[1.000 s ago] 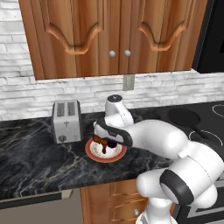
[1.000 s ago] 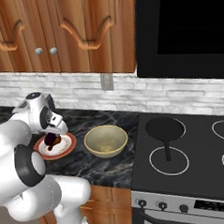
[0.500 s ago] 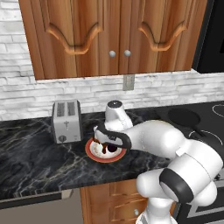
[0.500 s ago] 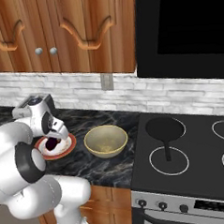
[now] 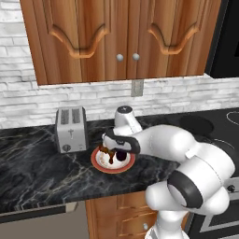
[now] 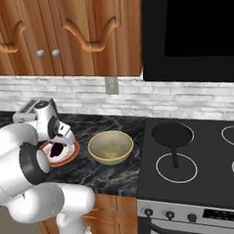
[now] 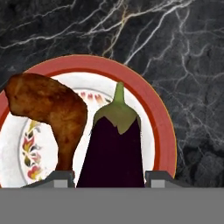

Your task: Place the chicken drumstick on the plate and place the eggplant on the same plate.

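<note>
Eggplant [image 7: 113, 153] between the hand's [image 7: 109, 178] fingers, over plate [image 7: 159, 118] on black marble counter [image 5: 37, 172].

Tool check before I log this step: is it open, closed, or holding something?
Tool: closed on the eggplant, over the plate.
</note>
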Controlling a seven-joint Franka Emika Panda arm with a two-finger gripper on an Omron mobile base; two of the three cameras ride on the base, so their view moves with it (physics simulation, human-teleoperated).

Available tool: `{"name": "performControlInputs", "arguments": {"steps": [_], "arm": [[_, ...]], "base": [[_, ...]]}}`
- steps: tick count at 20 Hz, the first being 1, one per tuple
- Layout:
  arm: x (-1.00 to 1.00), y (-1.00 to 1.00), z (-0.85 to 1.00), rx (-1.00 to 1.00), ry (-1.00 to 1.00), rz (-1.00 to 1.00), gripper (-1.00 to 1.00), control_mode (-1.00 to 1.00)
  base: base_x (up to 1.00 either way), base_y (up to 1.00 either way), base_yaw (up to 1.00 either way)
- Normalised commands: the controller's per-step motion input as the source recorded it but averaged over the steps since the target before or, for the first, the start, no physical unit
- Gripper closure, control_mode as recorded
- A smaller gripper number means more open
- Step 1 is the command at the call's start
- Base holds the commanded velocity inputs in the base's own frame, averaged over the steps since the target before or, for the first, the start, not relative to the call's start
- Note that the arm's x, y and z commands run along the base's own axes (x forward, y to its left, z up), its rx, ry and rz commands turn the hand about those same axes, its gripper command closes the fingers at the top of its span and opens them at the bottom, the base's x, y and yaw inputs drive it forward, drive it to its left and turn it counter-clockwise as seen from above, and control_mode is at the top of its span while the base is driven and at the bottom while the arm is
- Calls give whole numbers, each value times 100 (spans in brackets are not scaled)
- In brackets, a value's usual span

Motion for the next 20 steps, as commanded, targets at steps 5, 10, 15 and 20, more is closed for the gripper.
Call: {"name": "performControlInputs", "arguments": {"steps": [5,10,15,20], "arm": [[6,0,-4,0,0,0,100,-100],[0,0,0,0,0,0,-100,-100],[0,0,0,0,0,0,-100,-100],[-31,-6,53,0,-3,-6,-100,-100]], "base": [[0,0,0],[0,0,0],[0,0,0],[0,0,0]]}}
